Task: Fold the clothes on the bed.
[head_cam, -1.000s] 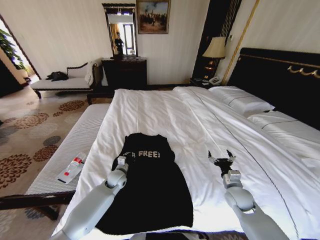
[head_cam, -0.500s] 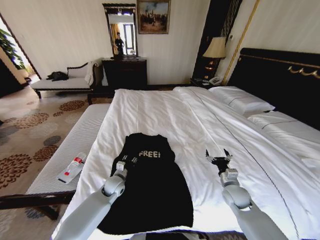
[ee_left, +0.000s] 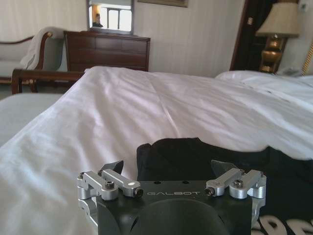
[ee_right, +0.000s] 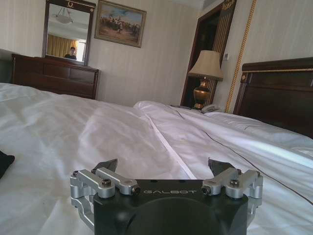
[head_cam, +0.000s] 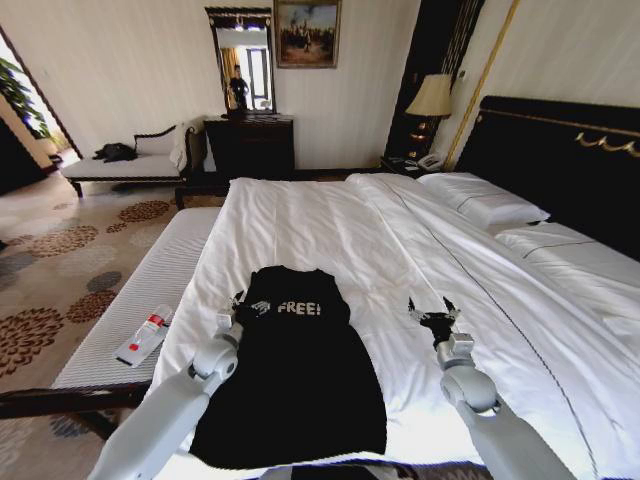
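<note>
Where the T-shirt (head_cam: 292, 370) lies, flat and lengthwise on the bed (head_cam: 330, 215) near its foot edge and toward the left side, collar pointing to the far edge, both arms have shifted in the last second. The left gripper (head_cam: 234, 306) has slid off the dark cloth toward the bed's left edge and now sits at the shirt's left shoulder, just at the hem where black meets white sheet; its claw stands wide, nothing in it, and the left wrist view shows the fingers (ee_left: 113, 169) spread over the shirt's rim. The right gripper (head_cam: 433, 311) has eased forward and a little inward, yet remains well apart from the shirt, over bare sheet on its right side, claw likewise wide and empty.

I judge this as lining up for a grasp at the left shoulder or sleeve, the first fold not yet begun; the shirt looks unchanged in shape.

No containers are on the bed. A small bottle-like object (head_cam: 142, 336) lies on the bench (head_cam: 150, 275) along the bed's left edge, untouched.
</note>
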You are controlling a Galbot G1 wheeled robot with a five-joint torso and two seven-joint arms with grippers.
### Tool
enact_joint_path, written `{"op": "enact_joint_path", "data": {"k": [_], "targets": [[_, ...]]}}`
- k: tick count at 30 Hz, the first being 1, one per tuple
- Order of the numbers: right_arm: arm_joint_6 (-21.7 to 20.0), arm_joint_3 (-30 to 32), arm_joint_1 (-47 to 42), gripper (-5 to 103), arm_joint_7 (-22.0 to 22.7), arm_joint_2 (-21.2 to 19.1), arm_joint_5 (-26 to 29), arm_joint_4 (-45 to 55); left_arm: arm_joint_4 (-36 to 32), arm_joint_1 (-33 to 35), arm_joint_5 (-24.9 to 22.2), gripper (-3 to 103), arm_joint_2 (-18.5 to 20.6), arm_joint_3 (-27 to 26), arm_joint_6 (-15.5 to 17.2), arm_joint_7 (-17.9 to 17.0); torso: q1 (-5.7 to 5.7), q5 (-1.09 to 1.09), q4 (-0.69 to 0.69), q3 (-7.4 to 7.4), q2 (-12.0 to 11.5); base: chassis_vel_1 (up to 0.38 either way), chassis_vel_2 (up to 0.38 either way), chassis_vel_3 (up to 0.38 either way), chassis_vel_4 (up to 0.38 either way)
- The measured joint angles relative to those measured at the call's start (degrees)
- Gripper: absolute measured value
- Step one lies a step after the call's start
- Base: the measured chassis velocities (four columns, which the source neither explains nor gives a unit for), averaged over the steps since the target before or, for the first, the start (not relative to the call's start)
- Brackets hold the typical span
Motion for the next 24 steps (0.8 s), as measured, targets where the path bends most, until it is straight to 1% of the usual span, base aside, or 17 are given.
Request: {"op": "enact_joint_path", "data": {"k": [3,4,5,6,9,12,13,15,16,18,21,22,24], "targets": [[-0.1,0.2,-0.2,100,0.1,0.0,0.0,0.0,4.0,-3.8,-4.3,100,-1.5,0.0,0.4,0.0,0.00,0.01,-0.02,0.00,0.0,0.000,0.000,0.000,0.000],[-0.2,0.3,-0.3,100,0.1,0.0,0.0,0.0,5.4,-4.9,-5.1,100,-2.0,0.0,0.5,0.2,0.00,0.01,-0.02,0.00,0.0,0.000,0.000,0.000,0.000],[-0.2,0.3,-0.3,100,0.1,0.0,0.0,0.0,5.4,-4.9,-5.1,100,-2.0,0.0,0.5,0.2,0.00,0.01,-0.02,0.00,0.0,0.000,0.000,0.000,0.000],[-0.3,0.2,-0.2,100,0.2,-0.2,0.0,-0.1,7.4,-6.1,-5.7,100,-2.6,0.0,0.5,0.6,0.00,0.01,-0.03,0.00,0.0,0.000,0.000,0.000,0.000],[-0.4,-0.9,0.7,100,0.2,-0.8,0.1,-0.7,9.9,-7.0,-5.4,100,-3.1,-0.6,0.3,1.4,0.00,0.00,-0.03,0.00,0.0,0.000,0.000,0.000,0.000],[-0.6,-2.3,2.4,100,0.3,-1.6,0.7,-1.6,13.1,-7.3,-3.6,100,-4.0,-2.2,-0.3,1.7,0.01,0.02,0.03,0.00,0.0,0.000,0.000,0.000,0.000],[-0.6,-2.3,2.4,100,0.3,-1.6,0.7,-1.6,13.1,-7.3,-3.6,100,-4.0,-2.2,-0.3,1.7,0.01,0.02,0.03,0.00,0.0,0.000,0.000,0.000,0.000],[-0.7,-2.4,2.8,100,0.4,-1.9,0.9,-2.1,15.5,-8.0,-3.3,100,-5.5,-3.0,-0.6,1.7,0.00,0.00,0.01,0.00,0.0,0.000,0.000,0.000,0.000],[-0.7,-2.4,2.8,100,0.4,-1.9,0.9,-2.1,15.5,-8.0,-3.3,100,-5.5,-3.0,-0.6,1.7,0.00,0.00,0.01,0.00,0.0,0.000,0.000,0.000,0.000],[-0.7,-2.6,3.1,100,0.6,-2.0,1.0,-2.3,17.6,-9.0,-3.3,100,-6.6,-3.1,-0.8,1.8,0.00,0.00,-0.02,0.00,0.0,0.000,0.000,0.000,0.000],[-1.0,-3.4,4.0,100,1.2,-2.0,1.1,-2.5,21.2,-11.4,-3.2,100,-7.7,-2.5,-1.5,3.6,0.00,0.02,-0.01,0.01,0.0,0.000,0.000,0.000,0.000],[-1.0,-3.4,4.0,100,1.2,-2.0,1.1,-2.5,21.2,-11.4,-3.2,100,-7.7,-2.5,-1.5,3.6,0.00,0.02,-0.01,0.01,0.0,0.000,0.000,0.000,0.000],[-1.1,-3.7,4.4,100,1.5,-2.0,1.2,-2.5,22.7,-12.5,-3.2,100,-8.2,-2.0,-1.6,4.7,0.01,0.01,-0.01,0.00,0.0,0.000,0.000,0.000,0.000]]}}
